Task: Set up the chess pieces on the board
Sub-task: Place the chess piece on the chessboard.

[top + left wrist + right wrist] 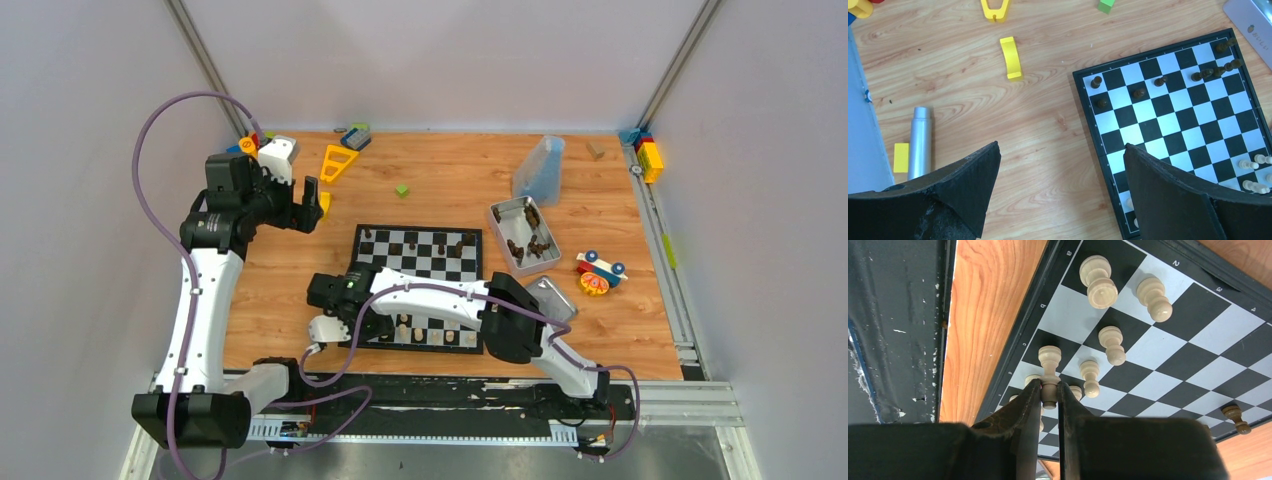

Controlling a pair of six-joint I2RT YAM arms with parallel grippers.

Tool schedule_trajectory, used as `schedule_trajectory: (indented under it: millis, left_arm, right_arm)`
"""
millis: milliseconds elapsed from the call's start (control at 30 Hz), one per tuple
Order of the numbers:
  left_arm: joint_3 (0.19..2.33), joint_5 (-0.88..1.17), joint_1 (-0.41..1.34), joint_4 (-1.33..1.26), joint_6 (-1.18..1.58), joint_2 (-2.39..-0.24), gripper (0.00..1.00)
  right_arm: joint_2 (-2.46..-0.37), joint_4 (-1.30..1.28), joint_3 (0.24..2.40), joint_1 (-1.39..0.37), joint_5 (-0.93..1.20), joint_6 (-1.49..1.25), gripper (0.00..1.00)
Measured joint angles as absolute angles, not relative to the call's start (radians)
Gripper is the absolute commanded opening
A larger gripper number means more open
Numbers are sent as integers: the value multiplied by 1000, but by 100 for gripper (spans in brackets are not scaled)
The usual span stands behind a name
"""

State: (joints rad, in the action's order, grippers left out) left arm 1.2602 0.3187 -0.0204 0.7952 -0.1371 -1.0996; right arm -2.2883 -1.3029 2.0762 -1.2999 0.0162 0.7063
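Right gripper (pixel 1049 388): jaws clamped on upright cream piece (pixel 1049 359), at near-left edge row of board (pixel 1193 337). Left gripper (pixel 1060 150): jaws apart, over table beside board. Recommend: lower straight, centre on square, release without nudging neighbouring cream pieces (pixel 1112 342).

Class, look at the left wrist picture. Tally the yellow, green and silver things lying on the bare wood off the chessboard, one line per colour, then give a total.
Yellow: 4 (curved block, flat block, frame piece, round piece at the corner)
Green: 1 (cube)
Silver: 2 (cylinder, metal tin)
Total: 7
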Motion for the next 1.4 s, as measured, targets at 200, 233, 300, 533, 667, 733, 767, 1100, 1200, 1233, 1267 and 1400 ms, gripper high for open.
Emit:
schedule_trajectory:
  millis: [200,233,300,533,667,733,767,1100,1200,1233,1267,1400]
  left_arm:
    - [1260,319,-20,795,-138,-1095,100]
    - [1260,319,-20,795,-138,-1093,100]
    - [1260,319,-20,795,-138,-1092,100]
    - [1260,319,-20,795,-138,-1092,100]
    - [1260,319,-20,795,-138,-1092,100]
    - [1260,319,-20,795,-138,-1092,100]
    - [1260,319,-20,795,-138,-1091,100]
    - [1259,319,-20,795,-138,-1090,100]
    - [1259,319,-20,795,-138,-1090,100]
    - [1259,319,-20,795,-138,-1089,100]
    - [1259,319,-20,795,-138,-1089,100]
    - [1255,319,-20,794,-138,-1086,100]
  right_arm:
    - [-2289,-1303,2076,-1302,-15,710,4]
    - [-2289,-1303,2076,-1302,-20,710,4]
    - [-2289,-1304,2076,-1302,-27,710,4]
    - [-2289,-1305,2075,-1308,-36,717,4]
    - [-2289,-1306,2074,-1314,-36,720,4]
    - [-2289,-1306,2070,-1317,-36,721,4]
    - [-2289,-1308,2068,-1319,-36,722,4]
    - [-2289,-1325,2059,-1322,-40,728,5]
    - [-2289,-1325,2059,-1322,-45,728,7]
    - [-2289,-1325,2059,-1322,-46,727,8]
    - [-2289,-1325,2059,-1322,-48,727,10]
    - [-2289,-1325,2060,-1322,-52,727,16]
